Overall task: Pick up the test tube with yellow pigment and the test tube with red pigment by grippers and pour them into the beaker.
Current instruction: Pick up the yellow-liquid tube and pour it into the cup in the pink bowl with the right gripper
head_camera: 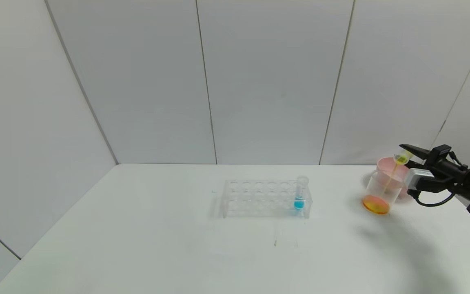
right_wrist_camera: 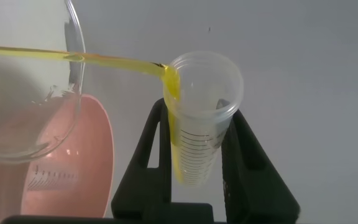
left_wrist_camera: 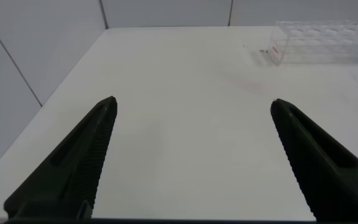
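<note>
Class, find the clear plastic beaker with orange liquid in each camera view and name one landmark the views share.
Head view: beaker at far right on the white table, before the pink bowl.
Left wrist view: not in it.
Right wrist view: its clear wall beside the same pink bowl.
Shared landmark: pink bowl.

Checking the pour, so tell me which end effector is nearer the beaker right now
Right. The right end effector holds the test tube with yellow pigment tipped above the beaker, streaming liquid in. The left end effector hangs open over bare table, beaker out of its view.
</note>
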Action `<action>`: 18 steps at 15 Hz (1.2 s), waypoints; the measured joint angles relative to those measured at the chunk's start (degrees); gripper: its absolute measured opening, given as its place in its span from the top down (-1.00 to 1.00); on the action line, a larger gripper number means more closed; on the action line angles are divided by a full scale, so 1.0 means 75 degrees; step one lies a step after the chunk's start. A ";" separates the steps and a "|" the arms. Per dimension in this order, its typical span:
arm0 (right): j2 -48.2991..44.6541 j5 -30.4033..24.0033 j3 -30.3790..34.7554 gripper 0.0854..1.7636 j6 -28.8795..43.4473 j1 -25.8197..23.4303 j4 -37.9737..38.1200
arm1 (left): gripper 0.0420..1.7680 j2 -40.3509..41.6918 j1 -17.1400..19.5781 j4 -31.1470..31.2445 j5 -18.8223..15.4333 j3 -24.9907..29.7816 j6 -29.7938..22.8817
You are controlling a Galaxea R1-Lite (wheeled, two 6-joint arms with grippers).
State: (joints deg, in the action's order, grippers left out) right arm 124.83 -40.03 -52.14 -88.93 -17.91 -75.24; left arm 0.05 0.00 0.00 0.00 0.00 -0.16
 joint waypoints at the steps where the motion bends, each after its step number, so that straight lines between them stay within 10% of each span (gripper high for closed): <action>1: 0.0008 -0.0002 -0.0020 0.48 0.0000 0.0011 0.0003 | -1.00 0.0000 -0.0003 0.0000 0.0000 0.0000 0.0000; 18: 0.0093 0.0689 -0.0008 0.48 -0.1131 0.0106 -0.0519 | -1.00 0.0000 0.0000 0.0000 0.0000 0.0000 0.0003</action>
State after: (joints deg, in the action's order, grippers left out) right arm 125.53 -34.87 -52.20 -97.42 -17.12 -79.13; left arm 0.05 0.00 0.00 0.00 0.00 -0.13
